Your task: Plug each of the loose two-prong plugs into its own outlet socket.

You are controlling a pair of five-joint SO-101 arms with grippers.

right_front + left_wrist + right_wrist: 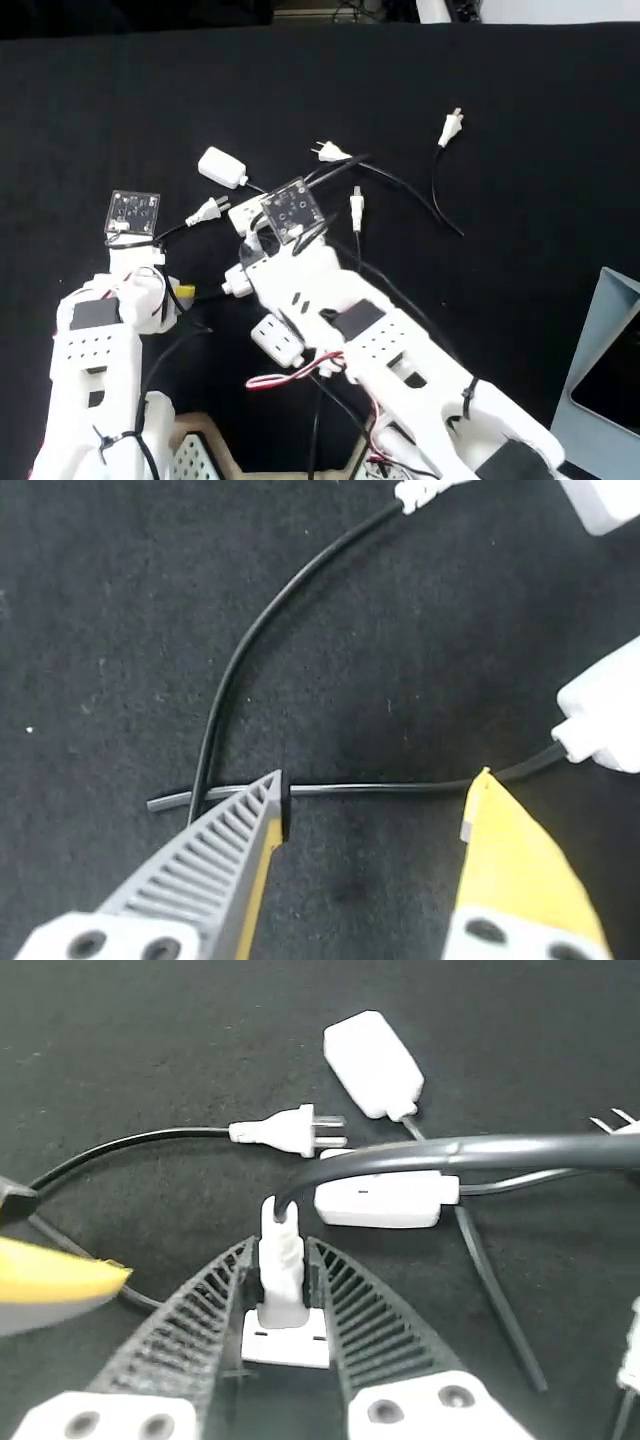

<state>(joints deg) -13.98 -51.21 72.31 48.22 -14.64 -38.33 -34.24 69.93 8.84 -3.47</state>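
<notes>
Right end effector (282, 1248) grips a plug (280, 1272), seemingly seated in its socket (285, 1345).

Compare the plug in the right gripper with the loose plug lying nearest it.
The gripped plug is clamped in the right gripper; the loose plug lies free on the black cloth. The gripped plug stands on end over a white socket block, prongs hidden; the loose plug lies flat, both prongs bare. Both have white bodies.

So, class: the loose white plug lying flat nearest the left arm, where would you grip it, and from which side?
Grip the white plug by its body, from above, across its width: it lies flat, with prongs at one end and the cable at the other.
</notes>
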